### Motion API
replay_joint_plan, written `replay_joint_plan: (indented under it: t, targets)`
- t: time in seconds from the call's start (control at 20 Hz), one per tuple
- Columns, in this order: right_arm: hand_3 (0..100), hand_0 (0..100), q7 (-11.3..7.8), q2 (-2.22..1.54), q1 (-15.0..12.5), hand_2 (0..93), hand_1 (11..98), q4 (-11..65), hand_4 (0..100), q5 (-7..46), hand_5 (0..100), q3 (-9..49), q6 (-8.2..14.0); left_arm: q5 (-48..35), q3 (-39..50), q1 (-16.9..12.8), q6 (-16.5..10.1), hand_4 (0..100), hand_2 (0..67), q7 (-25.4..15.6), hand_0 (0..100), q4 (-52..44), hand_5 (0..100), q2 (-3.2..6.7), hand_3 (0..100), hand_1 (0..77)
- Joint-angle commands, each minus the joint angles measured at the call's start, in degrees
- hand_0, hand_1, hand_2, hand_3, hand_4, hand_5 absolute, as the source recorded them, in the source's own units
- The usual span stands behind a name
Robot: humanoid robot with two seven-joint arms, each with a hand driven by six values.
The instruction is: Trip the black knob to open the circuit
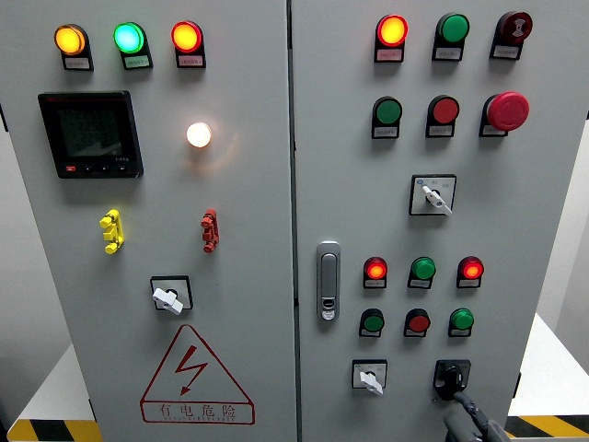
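You are facing a grey electrical cabinet with two doors. On the left door, three lamps are glowing along the top: an amber lamp, a green lamp and an orange lamp. Below them a dark meter display is sitting, and to its right a white lamp is shining brightly. Lower down, a yellow clip and a red clip are sticking out, with a white rotary switch beneath them, above a red lightning warning triangle.

At the left edge of the right door, a silver door handle is standing upright. The right door is carrying rows of red and green buttons and lamps, a red mushroom stop button at upper right, and a white selector switch in the middle. Near the bottom, another white selector is sitting just left of the black knob.

Your right robot hand is coming up from the bottom edge, its grey fingers reaching to the black knob and touching its lower side. Whether the fingers are closing around the knob or only pressing against it, you cannot tell from this view.
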State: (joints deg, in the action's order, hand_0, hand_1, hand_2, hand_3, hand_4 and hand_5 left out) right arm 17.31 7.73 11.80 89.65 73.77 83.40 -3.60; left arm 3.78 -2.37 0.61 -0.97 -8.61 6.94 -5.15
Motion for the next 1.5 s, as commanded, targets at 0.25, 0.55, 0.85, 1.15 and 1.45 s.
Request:
replay_joint_plan:
  t: [0.25, 0.55, 0.85, 1.15, 1.45]
  targets:
    - [97, 83, 0.35, 0.0, 0.0, 3.6, 43.4, 0.6, 100, -0.1, 100, -0.2, 0.0, 0.0, 0.0, 0.0, 0.0, 7, 12.9, 0.0, 0, 0.0, 2, -0.03, 21, 3.0]
    - [97, 84, 0.62, 0.0, -0.1, 3.7, 42.9, 0.7, 100, -0.2, 100, -0.6, 0.1, 0.0, 0.0, 0.0, 0.0, 7, 12.9, 0.0, 0, 0.0, 2, -0.03, 21, 3.0]
    - [97, 84, 0.53, 0.0, -0.1, 3.7, 42.4, 0.6, 100, -0.1, 100, -0.6, 0.1, 0.0, 0.0, 0.0, 0.0, 7, 12.9, 0.0, 0, 0.0, 2, -0.03, 21, 3.0]
    - [97, 84, 0.44, 0.09, -0.1, 3.7, 41.9, 0.4, 100, -0.1, 100, -0.3, 0.1, 0.0, 0.0, 0.0, 0.0, 7, 12.9, 0.0, 0, 0.0, 2, -0.03, 21, 2.9]
    - [97, 84, 0.44, 0.35, -0.1, 3.7, 41.9, 0.1, 100, -0.1, 100, 0.1, 0.1, 0.0, 0.0, 0.0, 0.0, 7, 12.9, 0.0, 0, 0.0, 2, -0.03, 21, 2.9]
